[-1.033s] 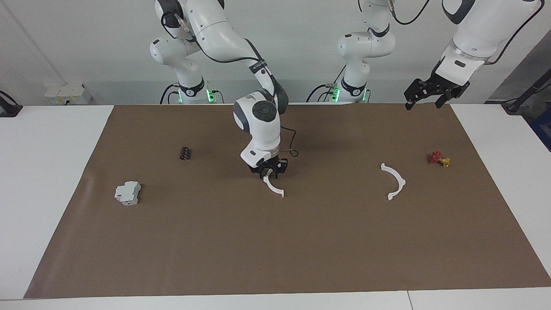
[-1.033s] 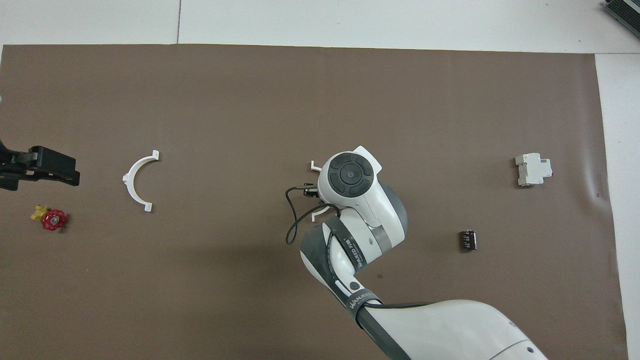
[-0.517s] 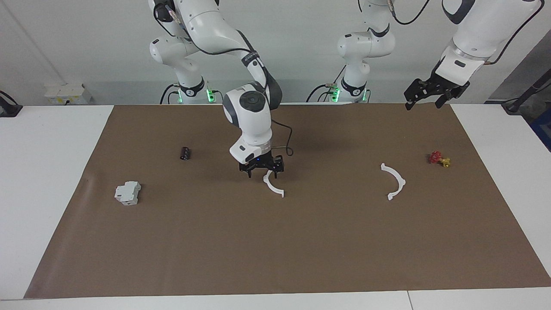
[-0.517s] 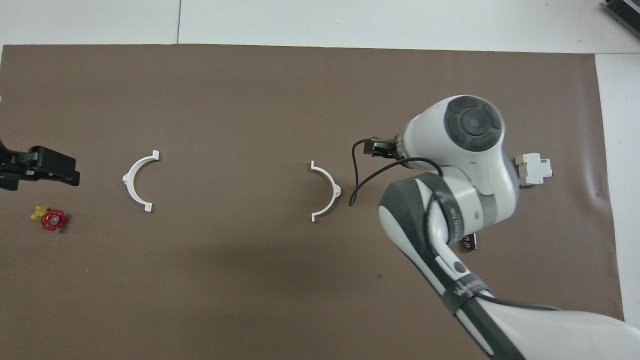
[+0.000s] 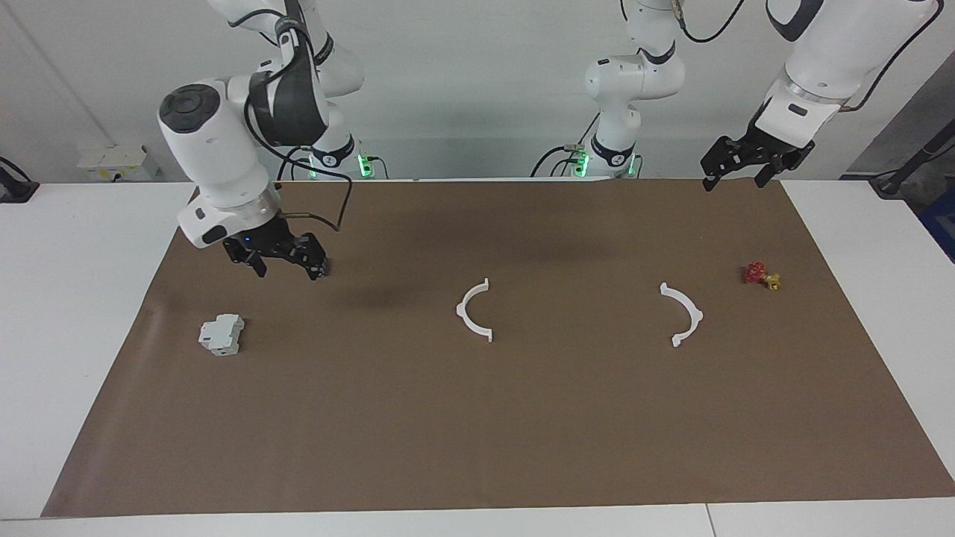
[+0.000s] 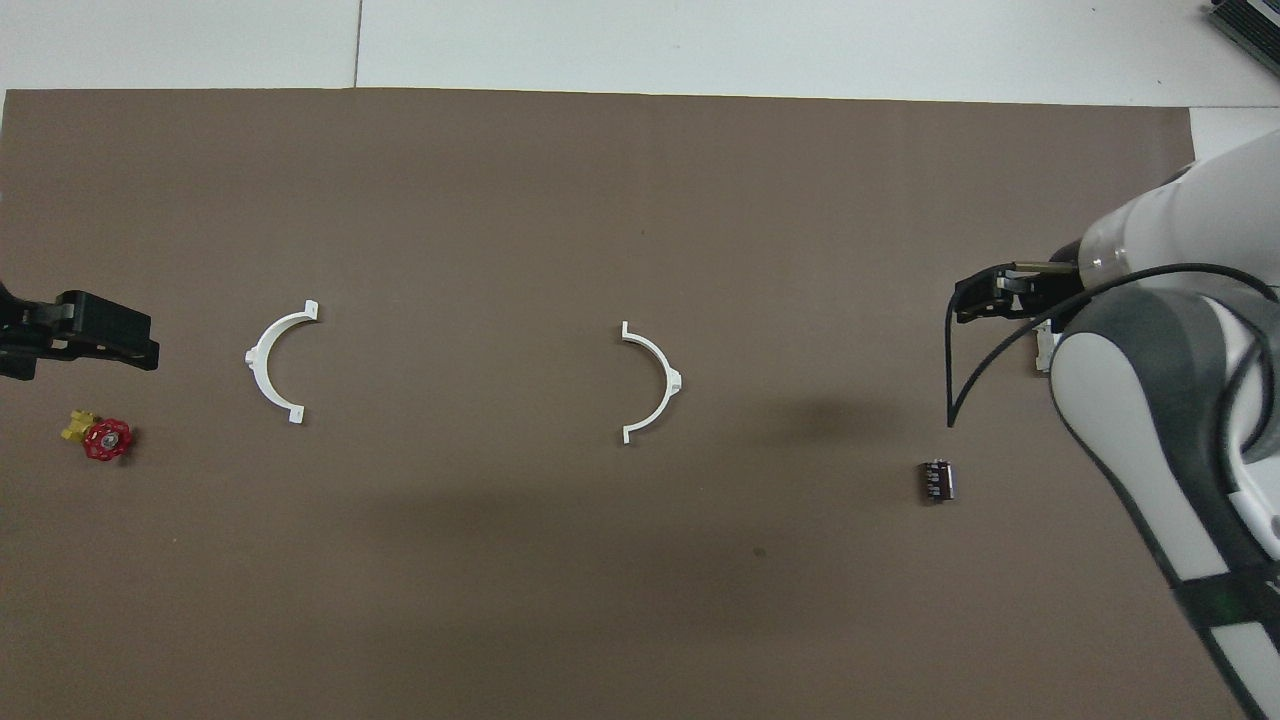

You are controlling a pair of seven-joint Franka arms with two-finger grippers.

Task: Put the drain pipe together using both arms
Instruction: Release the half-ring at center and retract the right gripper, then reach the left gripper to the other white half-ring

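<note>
The drain pipe lies as two separate white half-ring arcs on the brown mat. One arc (image 5: 471, 313) (image 6: 655, 385) is at the mat's middle. The other arc (image 5: 685, 315) (image 6: 268, 362) is toward the left arm's end. Nothing touches either arc. My right gripper (image 5: 287, 266) (image 6: 985, 298) is open and empty, raised over the mat near the right arm's end. My left gripper (image 5: 735, 170) (image 6: 100, 340) is open and empty, raised over the mat's edge at the left arm's end, where it waits.
A grey-white blocky box (image 5: 221, 333) sits toward the right arm's end, mostly hidden under the right arm in the overhead view. A small black cylinder (image 6: 937, 480) lies nearer to the robots than the box. A red and yellow valve (image 5: 761, 276) (image 6: 100, 437) lies at the left arm's end.
My right gripper has let go of the middle arc, risen, and swung away toward the right arm's end. The arc stays flat on the mat. The left arm has not moved.
</note>
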